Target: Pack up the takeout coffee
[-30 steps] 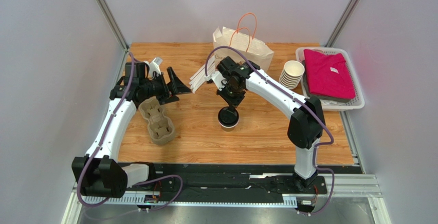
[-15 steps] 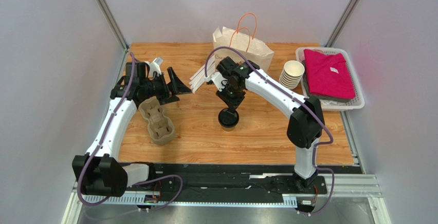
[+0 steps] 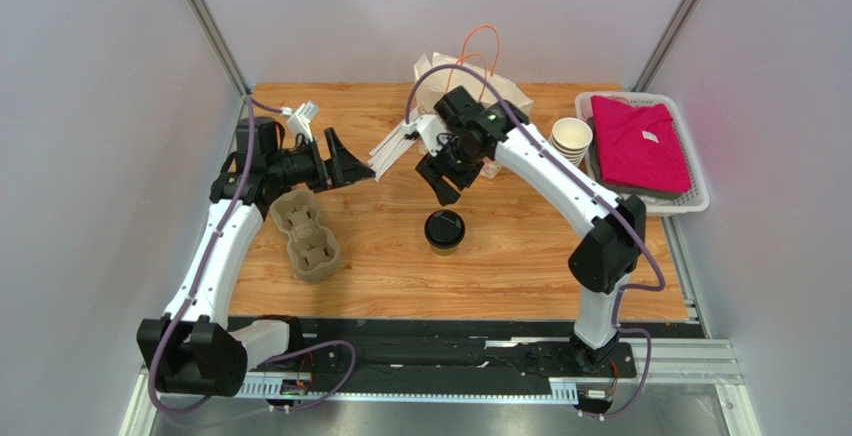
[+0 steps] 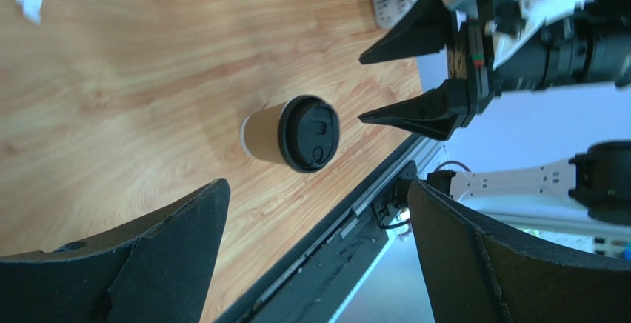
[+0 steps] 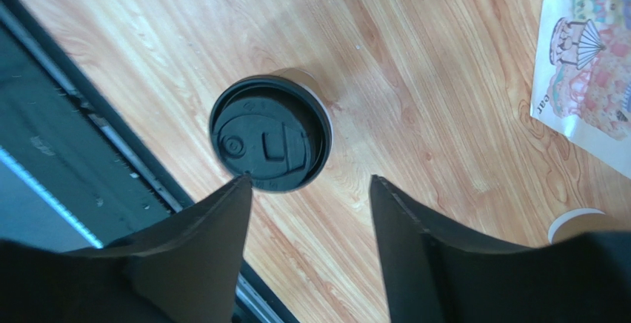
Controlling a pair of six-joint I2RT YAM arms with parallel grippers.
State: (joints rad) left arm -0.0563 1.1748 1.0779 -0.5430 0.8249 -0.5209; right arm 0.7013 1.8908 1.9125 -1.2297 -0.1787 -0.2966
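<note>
The takeout coffee point(image 3: 444, 230), a tan paper cup with a round black lid, stands upright on the wooden table point(image 3: 520, 256) near the middle. My right gripper point(image 3: 447, 182) hovers open just behind and above it, with nothing between its fingers. In the right wrist view the lid point(image 5: 268, 141) lies beyond the spread fingertips of the right gripper point(image 5: 309, 180). My left gripper point(image 3: 350, 164) is wide open to the left, above the table. Its wrist view shows the cup point(image 4: 290, 135) far ahead of the left gripper point(image 4: 317, 186). A white paper bag point(image 3: 478, 91) with orange handles stands at the back.
A grey-brown pulp cup tray point(image 3: 305, 237) lies at the left under the left arm. Lidless brown cups point(image 3: 568, 142) are stacked beside a white basket point(image 3: 700, 196) holding a pink shirt. White paper packets point(image 3: 392, 148) lie between the grippers.
My right gripper has opened and risen back toward the bag. The cup stays standing on the table. The left arm shifted slightly.
</note>
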